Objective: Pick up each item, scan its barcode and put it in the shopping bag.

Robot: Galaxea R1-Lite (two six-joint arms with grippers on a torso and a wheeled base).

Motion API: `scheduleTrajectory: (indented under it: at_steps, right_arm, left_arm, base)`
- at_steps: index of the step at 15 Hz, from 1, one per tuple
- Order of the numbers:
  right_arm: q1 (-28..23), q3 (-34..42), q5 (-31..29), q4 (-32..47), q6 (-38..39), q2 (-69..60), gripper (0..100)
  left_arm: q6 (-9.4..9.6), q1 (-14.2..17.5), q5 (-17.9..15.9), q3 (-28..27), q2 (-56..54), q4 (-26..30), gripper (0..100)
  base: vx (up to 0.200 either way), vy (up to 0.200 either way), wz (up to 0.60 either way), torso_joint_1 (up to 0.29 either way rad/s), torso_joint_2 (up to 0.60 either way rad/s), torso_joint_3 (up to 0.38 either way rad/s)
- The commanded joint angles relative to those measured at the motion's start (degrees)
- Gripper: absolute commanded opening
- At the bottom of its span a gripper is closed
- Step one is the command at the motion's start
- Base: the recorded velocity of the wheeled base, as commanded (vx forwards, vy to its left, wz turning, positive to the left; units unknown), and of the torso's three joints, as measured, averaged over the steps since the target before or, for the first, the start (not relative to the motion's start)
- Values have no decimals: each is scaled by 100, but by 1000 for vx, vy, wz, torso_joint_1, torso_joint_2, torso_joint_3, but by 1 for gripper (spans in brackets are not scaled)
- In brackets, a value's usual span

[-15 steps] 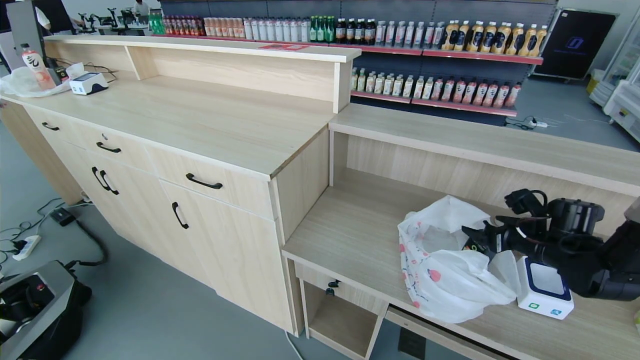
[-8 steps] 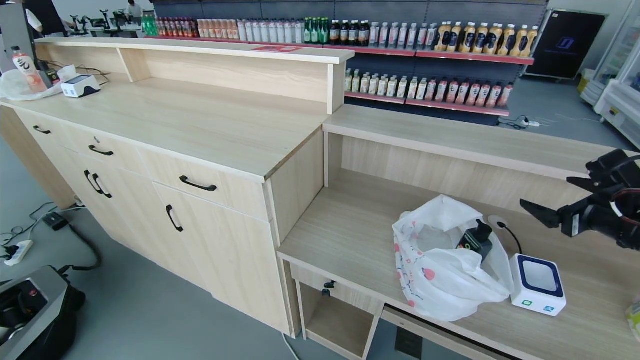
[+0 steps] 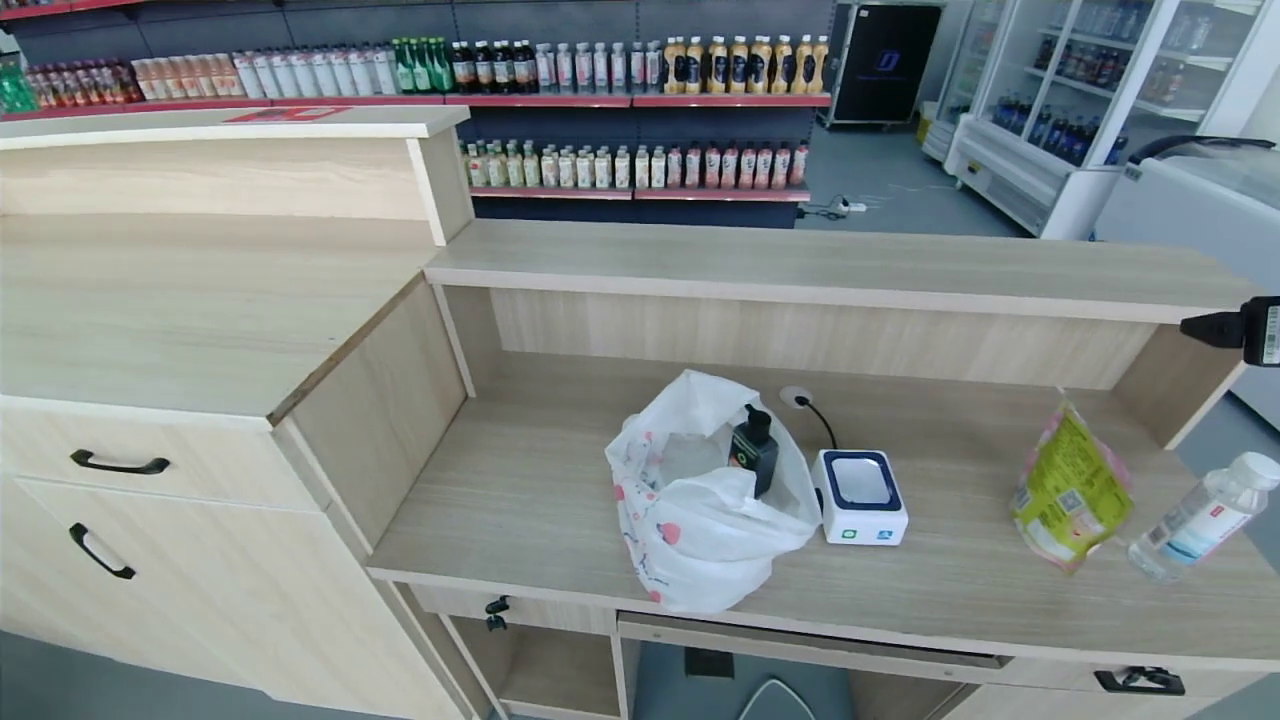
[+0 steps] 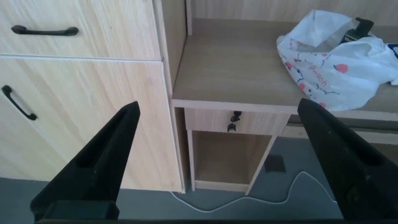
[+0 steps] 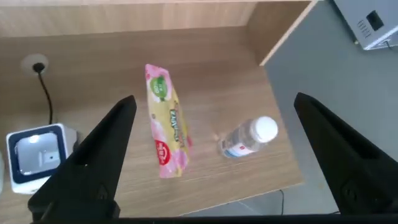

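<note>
Right wrist view: right fingers (image 5: 87, 168) wide above pouch (image 5: 166, 124), bottle (image 5: 245, 140) — left fingers (image 4: 93, 168) wide, facing shopping bag (image 4: 336, 62).

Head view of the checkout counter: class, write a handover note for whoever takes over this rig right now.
Left gripper: open, empty, in front of the light wooden counter's left end.
Right gripper: open, empty, above the yellow-green and pink snack pouch and clear plastic bottle with white cap at the counter's right end.
White plastic shopping bag with red print sits mid-counter, white barcode scanner beside it.
Done: black pump bottle is in the bag.
Left: scan and bag pouch and bottle.
</note>
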Motion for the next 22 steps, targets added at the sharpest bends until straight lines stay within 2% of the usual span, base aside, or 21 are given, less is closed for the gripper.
scheduleTrajectory:
  at_steps: [1,3,9,17,22]
  right_arm:
    - [-45,-20,212,21,67,435,100]
    - [-45,165,809,21,58,725,100]
    - [34,279,800,-23,-821,1393,100]
    - [-54,323,871,-392,-636,1973,100]
    - [-36,296,1354,-717,-496,2360,100]
  left_arm:
    - [-7,3,0,0,6,-2,100]
    - [2,3,0,0,6,-2,100]
    - [2,3,0,0,6,-2,100]
    - [2,3,0,0,6,-2,100]
    - [2,3,0,0,6,-2,100]
  base:
    - [0,0,0,0,0,0]
    - [0,0,0,0,0,0]
    - [0,0,0,0,0,0]
    - [0,0,0,0,0,0]
    - [0,0,0,0,0,0]
